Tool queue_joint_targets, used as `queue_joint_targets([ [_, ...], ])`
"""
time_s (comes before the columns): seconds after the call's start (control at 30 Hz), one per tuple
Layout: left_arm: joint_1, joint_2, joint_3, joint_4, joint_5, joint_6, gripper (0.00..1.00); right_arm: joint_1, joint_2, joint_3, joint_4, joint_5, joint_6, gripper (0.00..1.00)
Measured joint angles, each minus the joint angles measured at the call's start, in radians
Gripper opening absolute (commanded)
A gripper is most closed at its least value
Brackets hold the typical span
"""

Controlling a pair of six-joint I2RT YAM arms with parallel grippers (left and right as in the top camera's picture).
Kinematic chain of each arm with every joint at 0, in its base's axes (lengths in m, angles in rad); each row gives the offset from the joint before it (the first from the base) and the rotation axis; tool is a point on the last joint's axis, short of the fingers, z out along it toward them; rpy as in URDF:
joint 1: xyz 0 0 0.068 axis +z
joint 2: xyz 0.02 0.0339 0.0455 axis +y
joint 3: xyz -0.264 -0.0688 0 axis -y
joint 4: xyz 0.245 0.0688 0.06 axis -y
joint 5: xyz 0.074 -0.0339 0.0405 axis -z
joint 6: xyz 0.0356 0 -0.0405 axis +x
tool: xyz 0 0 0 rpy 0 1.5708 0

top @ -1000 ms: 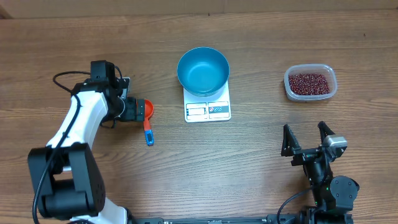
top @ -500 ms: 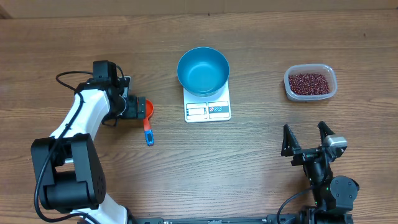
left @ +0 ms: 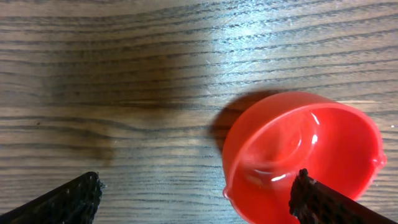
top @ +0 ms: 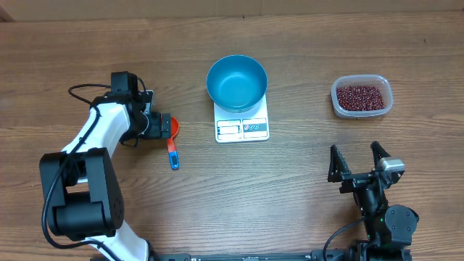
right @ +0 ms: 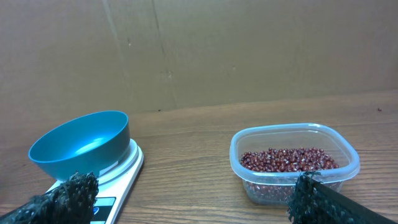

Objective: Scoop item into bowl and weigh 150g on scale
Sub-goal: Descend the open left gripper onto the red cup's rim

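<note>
In the clear tub [top: 362, 114]: beans [top: 360, 97], a maroon heap, far right on the bench [top: 290, 188].
Bowl [top: 236, 82]: bright blue, upright, seated on the back half of the scale.
Scale [top: 243, 128]: white, mid-bench, display edge facing the arms.
Scoop [top: 172, 152]: red cup, blue handle, lying just left of the scale.
Left fingers [left: 196, 196]: released, spread wide, low beside the red cup, grasping nothing.
Right fingers [top: 354, 152]: released, spread wide, raised about mid-depth, a short way in front of the tub.

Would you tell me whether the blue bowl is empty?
Empty: the bowl shows only bare blue inside; the beans sit in the tub.
</note>
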Motion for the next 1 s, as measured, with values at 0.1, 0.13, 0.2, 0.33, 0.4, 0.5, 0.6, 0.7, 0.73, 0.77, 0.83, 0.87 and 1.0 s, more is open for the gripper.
queue_joint_targets([
  [0.1, 0.0, 0.011, 0.0, 0.005, 0.0, 0.0, 1.0, 0.0, 0.0, 0.0, 0.0, 0.0, 0.0, 1.0],
  [0.13, 0.0, 0.014, 0.0, 0.005, 0.0, 0.0, 0.99, 0.0, 0.0, 0.0, 0.0, 0.001, 0.0, 1.0],
  [0.2, 0.0, 0.016, 0.0, 0.009, 0.0, 0.0, 0.99, 0.0, 0.0, 0.0, 0.0, 0.0, 0.0, 1.0],
  [0.33, 0.0, 0.016, 0.0, 0.024, 0.0, 0.0, 1.0, 0.0, 0.0, 0.0, 0.0, 0.0, 0.0, 1.0],
  [0.4, 0.0, 0.016, 0.0, 0.026, 0.0, 0.0, 1.0, 0.0, 0.0, 0.0, 0.0, 0.0, 0.0, 1.0],
  [0.5, 0.0, 0.016, 0.0, 0.027, 0.0, 0.0, 0.92, 0.0, 0.0, 0.0, 0.0, 0.0, 0.0, 1.0],
  [0.6, 0.0, 0.016, 0.0, 0.027, 0.0, 0.0, 0.78, 0.0, 0.0, 0.0, 0.0, 0.0, 0.0, 1.0],
  [0.7, 0.0, 0.016, 0.0, 0.027, -0.002, -0.001, 0.66, 0.0, 0.0, 0.0, 0.0, 0.0, 0.0, 1.0],
  [0.73, 0.0, 0.016, 0.0, 0.027, -0.003, -0.003, 0.63, 0.0, 0.0, 0.0, 0.0, 0.0, 0.0, 1.0],
  [0.77, 0.0, 0.016, 0.0, 0.027, -0.003, -0.004, 0.59, 0.0, 0.0, 0.0, 0.0, 0.0, 0.0, 1.0],
  [0.83, 0.0, 0.016, 0.0, 0.028, -0.003, -0.003, 0.52, 0.0, 0.0, 0.0, 0.0, 0.0, 0.0, 1.0],
  [0.87, 0.0, 0.016, 0.0, 0.028, -0.003, -0.003, 0.48, 0.0, 0.0, 0.0, 0.0, 0.0, 0.0, 1.0],
  [1.0, 0.0, 0.016, 0.0, 0.028, -0.003, -0.005, 0.26, 0.0, 0.0, 0.0, 0.0, 0.0, 0.0, 1.0],
])
